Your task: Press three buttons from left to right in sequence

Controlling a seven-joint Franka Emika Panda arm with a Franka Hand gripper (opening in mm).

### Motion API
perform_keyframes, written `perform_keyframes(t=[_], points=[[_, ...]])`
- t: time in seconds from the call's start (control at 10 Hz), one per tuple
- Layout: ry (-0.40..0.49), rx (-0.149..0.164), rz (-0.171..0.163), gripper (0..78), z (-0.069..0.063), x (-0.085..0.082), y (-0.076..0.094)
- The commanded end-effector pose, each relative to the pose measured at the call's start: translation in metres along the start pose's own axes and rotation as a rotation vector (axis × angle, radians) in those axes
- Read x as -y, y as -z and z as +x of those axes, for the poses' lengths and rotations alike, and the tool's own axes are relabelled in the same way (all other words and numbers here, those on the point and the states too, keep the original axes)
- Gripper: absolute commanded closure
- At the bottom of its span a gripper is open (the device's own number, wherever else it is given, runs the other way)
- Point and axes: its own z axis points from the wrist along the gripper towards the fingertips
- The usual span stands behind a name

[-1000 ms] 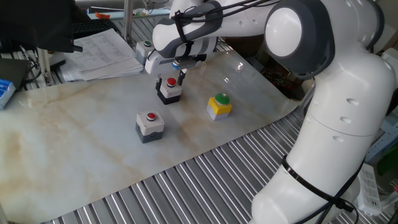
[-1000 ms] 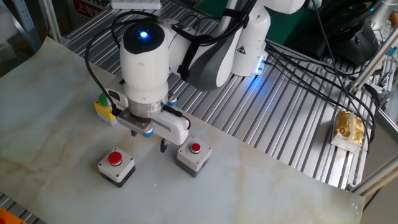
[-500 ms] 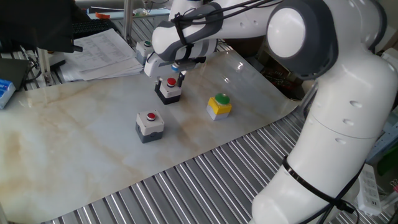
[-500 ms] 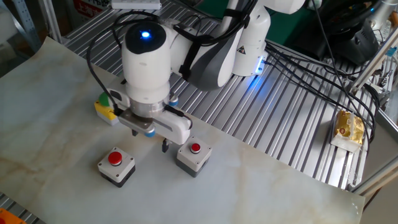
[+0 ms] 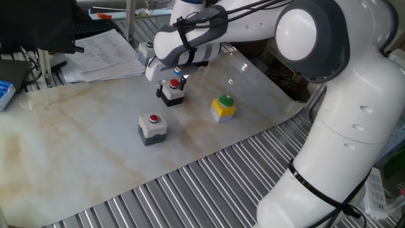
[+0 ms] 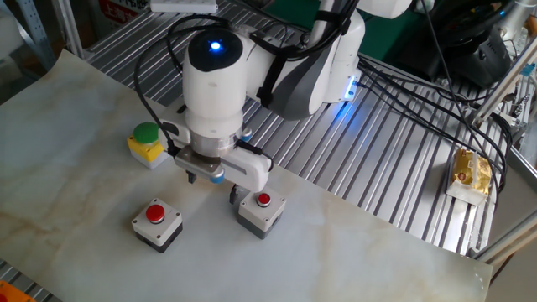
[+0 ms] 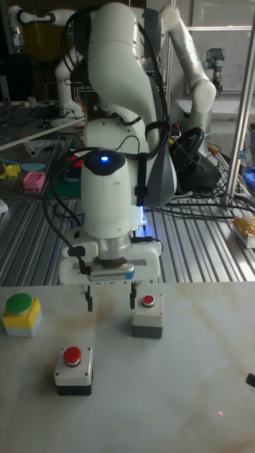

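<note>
Three button boxes sit on the marble sheet. One grey box with a red button (image 5: pixel 152 125) (image 6: pixel 158 224) (image 7: pixel 74 368) stands alone near the front. A second grey red-button box (image 5: pixel 172 92) (image 6: pixel 261 211) (image 7: pixel 148 313) lies right beside my gripper (image 5: pixel 169 79) (image 6: pixel 213 188) (image 7: pixel 110 301). The gripper is open with a wide gap and holds nothing. One of its fingers (image 7: pixel 132 300) hangs at that box's edge, well above the sheet. The yellow box with the green dome (image 5: pixel 223 106) (image 6: pixel 147 143) (image 7: pixel 21 313) stands apart to one side.
Papers (image 5: pixel 104 54) and a small grey box (image 5: pixel 147 46) lie beyond the sheet. Metal slats (image 5: pixel 209 183) border the marble. Cables (image 6: pixel 403 92) and a yellow packet (image 6: pixel 470 172) rest on the slats behind the arm.
The hand has shifted sideways toward the second grey box, away from the yellow box, which now shows fully in the other fixed view. The boxes have not moved.
</note>
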Motion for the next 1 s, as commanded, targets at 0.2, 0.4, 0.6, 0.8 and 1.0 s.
perform_keyframes(t=[0.2, 0.4, 0.6, 0.8, 1.0], points=[[0.005, 0.009, 0.0, 0.2, 0.005, -0.001, -0.001], [0.002, 0.014, -0.002, 0.2, 0.01, -0.003, -0.003], [-0.001, 0.021, -0.008, 0.2, 0.017, -0.005, -0.006], [-0.004, 0.019, -0.01, 0.2, 0.018, -0.008, -0.004], [-0.014, 0.019, -0.009, 0.2, 0.021, -0.015, -0.002]])
